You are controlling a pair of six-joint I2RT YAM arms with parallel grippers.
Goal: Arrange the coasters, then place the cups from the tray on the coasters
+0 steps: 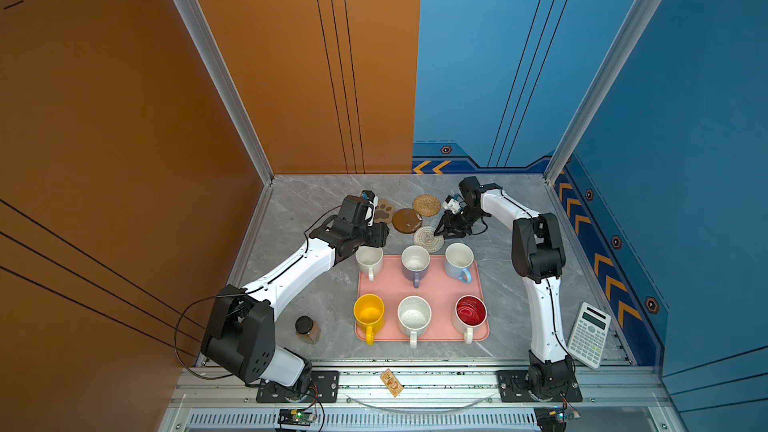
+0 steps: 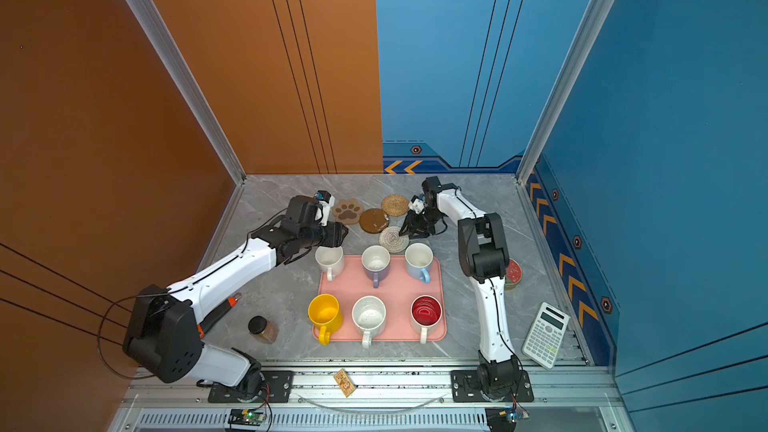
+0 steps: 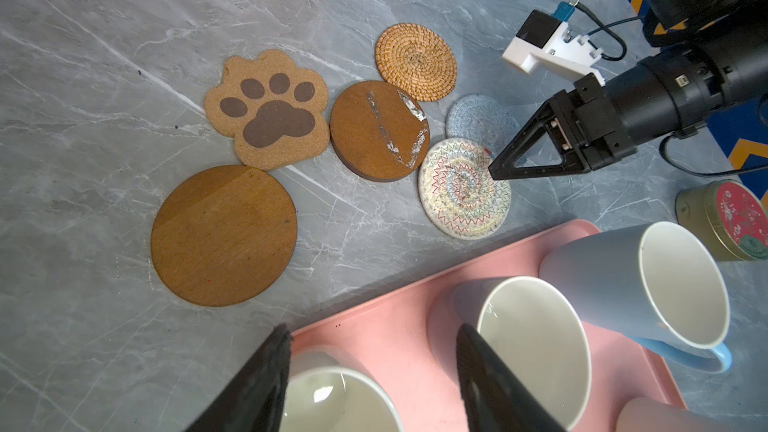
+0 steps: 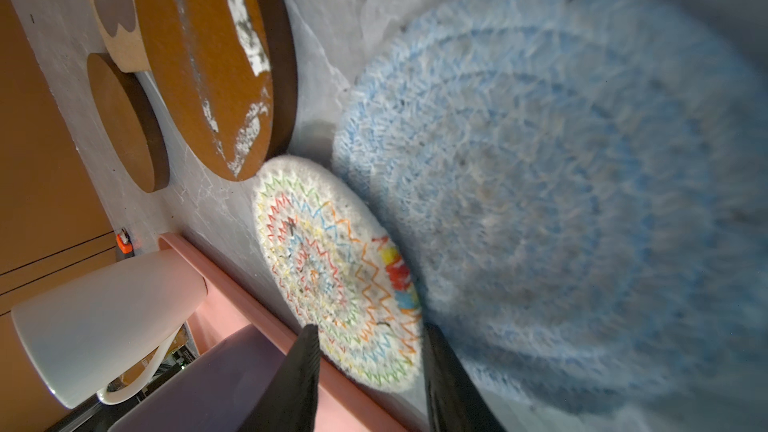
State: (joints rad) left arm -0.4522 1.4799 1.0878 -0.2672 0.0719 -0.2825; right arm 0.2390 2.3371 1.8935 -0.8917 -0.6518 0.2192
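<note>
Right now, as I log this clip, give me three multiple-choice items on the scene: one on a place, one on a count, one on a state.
1. At which coaster is the right end effector poised?
A. the paw-shaped one
B. the cream woven coaster
C. the rattan one

2. How many mugs stand on the pink tray?
A. four
B. five
C. six

3. What state is the left end effector in?
A. open, holding nothing
B. shut on a mug handle
C. shut on a brown coaster

Answers:
1 B: in the right wrist view its tips straddle that coaster's edge.
2 C: both top views show two rows of three.
3 A: in the left wrist view its fingers stand wide apart and grip nothing.
</note>
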